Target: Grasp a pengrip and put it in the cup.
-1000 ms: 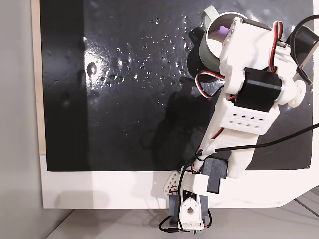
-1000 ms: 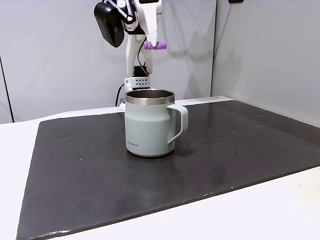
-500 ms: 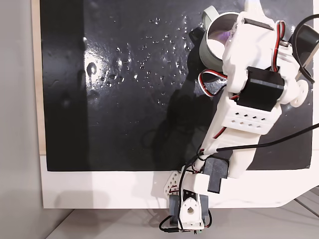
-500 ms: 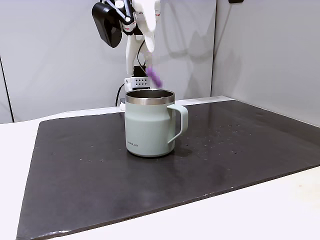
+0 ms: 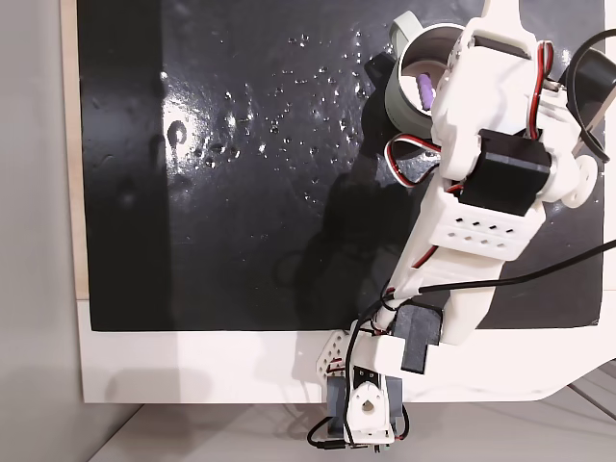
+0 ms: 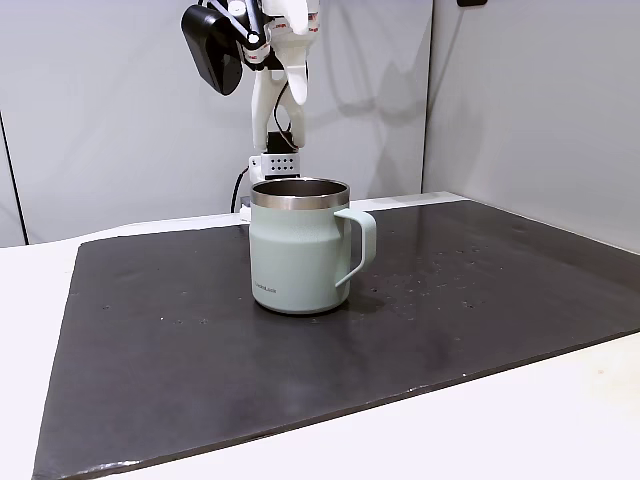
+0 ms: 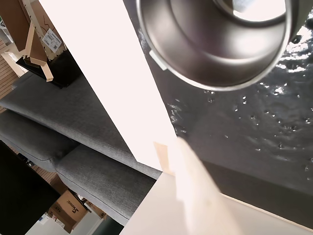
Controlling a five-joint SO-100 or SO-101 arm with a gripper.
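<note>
The purple pengrip point(image 5: 423, 89) lies inside the cup point(image 5: 395, 94), on its steel bottom. From the side, the pale grey-green cup point(image 6: 295, 250) stands upright on the black mat with its handle to the right, and its wall hides the pengrip. My gripper point(image 6: 296, 88) hangs well above the cup's rim, open, with nothing between its fingers. Seen from above, the gripper point(image 5: 464, 46) covers the cup's right half. The wrist view looks down into the cup's shiny inside point(image 7: 205, 54), with one pale finger point(image 7: 195, 196) at the bottom.
A black mat point(image 5: 241, 192) covers most of the white table point(image 5: 192, 361). The arm's base point(image 5: 366, 414) sits at the table's near edge in the top-down fixed view. Grey walls point(image 6: 500, 100) stand behind the table. A grey sofa point(image 7: 73, 127) lies beyond the table edge.
The gripper has let go of the pengrip. It hung between the fingers above the cup, fell past the rim, and now lies inside. The arm has barely moved.
</note>
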